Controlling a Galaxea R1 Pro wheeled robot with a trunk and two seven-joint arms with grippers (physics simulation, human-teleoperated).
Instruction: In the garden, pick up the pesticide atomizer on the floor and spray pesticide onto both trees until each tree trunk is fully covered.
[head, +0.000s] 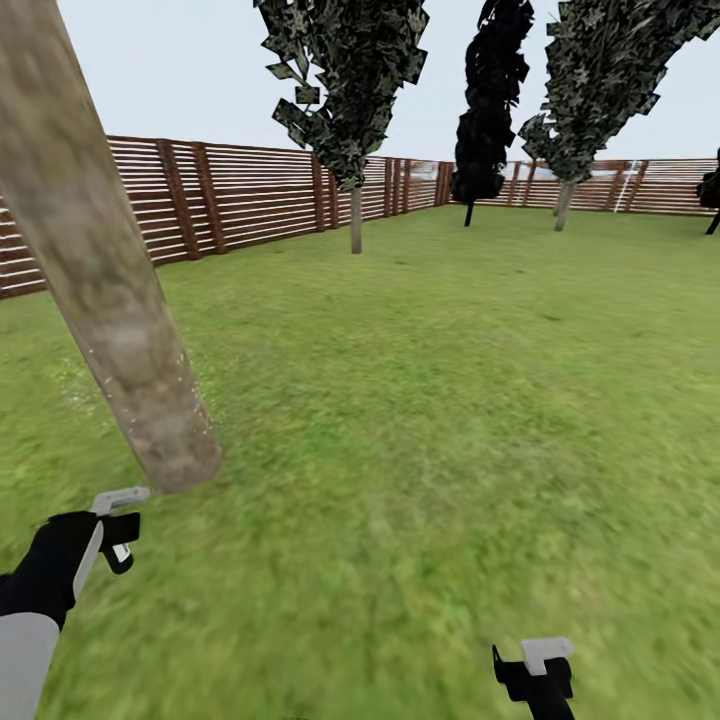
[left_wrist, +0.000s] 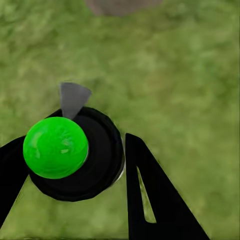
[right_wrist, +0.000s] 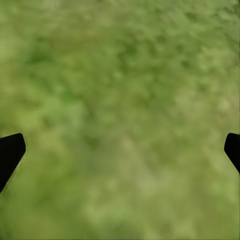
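Note:
One tree's thick, mottled grey-tan trunk (head: 110, 300) rises from the lawn at the left, close in front of me. Its base (left_wrist: 120, 5) shows in the left wrist view. The other thick-trunked tree is out of view. My left gripper (head: 112, 535) hangs low just short of the trunk's foot. The left wrist view shows it (left_wrist: 75, 182) shut on the pesticide atomizer (left_wrist: 87, 165), a black round body with a bright green cap (left_wrist: 56, 147) and a grey nozzle (left_wrist: 74, 97) turned toward the trunk. My right gripper (head: 535, 675) hangs open and empty over grass, its fingertips (right_wrist: 10, 152) wide apart.
Green lawn (head: 450, 400) stretches ahead to a brown slatted fence (head: 240, 195). Several slim dark-leaved trees (head: 355, 110) (head: 490, 110) (head: 590, 100) stand far off near the fence. Open grass lies to the right of the trunk.

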